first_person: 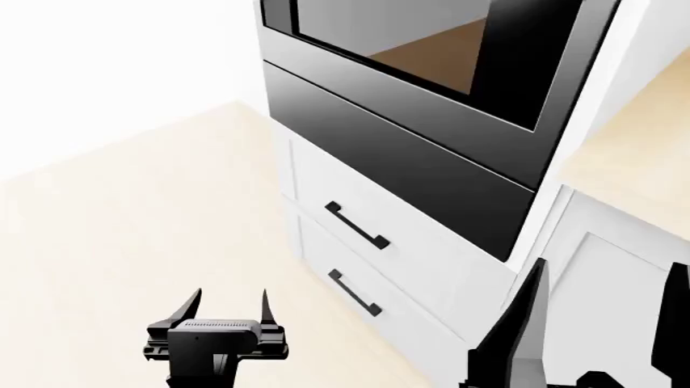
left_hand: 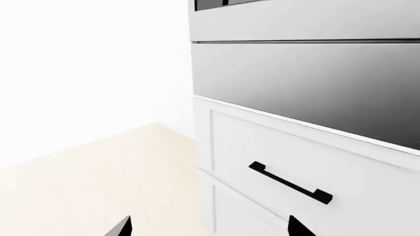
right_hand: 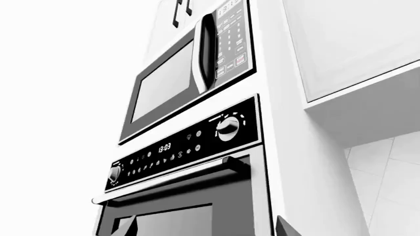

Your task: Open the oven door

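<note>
The oven door [first_person: 431,48] is a glossy black panel with a large reflective window and a steel-grey frame, at the top of the head view. In the right wrist view the oven door [right_hand: 177,219] sits just ahead, under its long bar handle [right_hand: 170,181]. My right gripper [right_hand: 206,232] is open, level with the door's upper part, and holds nothing. It also shows as the right gripper [first_person: 607,271] low in the head view. My left gripper [first_person: 231,295] is open and empty, low beside the white drawers. The left gripper [left_hand: 210,231] faces the drawer corner.
A plain windowless black panel [first_person: 399,162] lies under the oven door, above two white drawers with black handles [first_person: 357,225] [first_person: 355,293]. A control panel with knobs [right_hand: 190,140] and a microwave [right_hand: 177,78] sit above the oven. White cabinets [first_person: 615,267] stand at right, beige floor [first_person: 129,210] at left.
</note>
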You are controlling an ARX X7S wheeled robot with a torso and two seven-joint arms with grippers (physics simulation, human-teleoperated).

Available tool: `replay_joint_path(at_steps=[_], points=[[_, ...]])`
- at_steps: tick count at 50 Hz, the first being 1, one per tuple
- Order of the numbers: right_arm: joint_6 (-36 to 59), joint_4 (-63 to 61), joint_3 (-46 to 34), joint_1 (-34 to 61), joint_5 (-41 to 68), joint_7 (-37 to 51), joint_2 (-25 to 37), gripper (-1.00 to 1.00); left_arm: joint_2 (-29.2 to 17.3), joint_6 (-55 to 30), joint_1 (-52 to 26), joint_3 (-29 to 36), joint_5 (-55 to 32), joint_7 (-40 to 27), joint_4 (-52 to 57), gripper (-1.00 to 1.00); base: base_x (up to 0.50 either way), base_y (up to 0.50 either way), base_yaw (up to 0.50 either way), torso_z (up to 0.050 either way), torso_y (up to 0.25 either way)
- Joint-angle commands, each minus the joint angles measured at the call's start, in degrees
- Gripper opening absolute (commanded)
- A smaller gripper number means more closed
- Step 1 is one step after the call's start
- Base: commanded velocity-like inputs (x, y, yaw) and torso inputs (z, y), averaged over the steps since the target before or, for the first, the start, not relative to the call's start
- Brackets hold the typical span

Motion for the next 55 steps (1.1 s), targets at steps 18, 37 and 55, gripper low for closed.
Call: replay_joint_path(at_steps=[18,37,55], points=[[-0.02,-0.01,-0.35,0.06,-0.08,0.51,0.45,1.00,-0.41,0.21,0.07,0.45,-0.40,-0.38,0.03,1.00,0.18,-0.06,0.00,0.000,0.000],[-0.14,-0.16,-0.49,-0.04,-0.18,0.88,0.77,1.00,-0.65,0.30,0.03,0.71,-0.61,-0.63,0.04,1.00,0.12,0.07,0.00,0.000,0.000],[0.20,-0.20,-0.63,0.11,0.07,1.23,0.99,1.00,-0.78,0.38,-0.17,1.02,-0.70,-0.86,-0.25,1.00,0.13,0.07,0.00,0.000,0.000]])
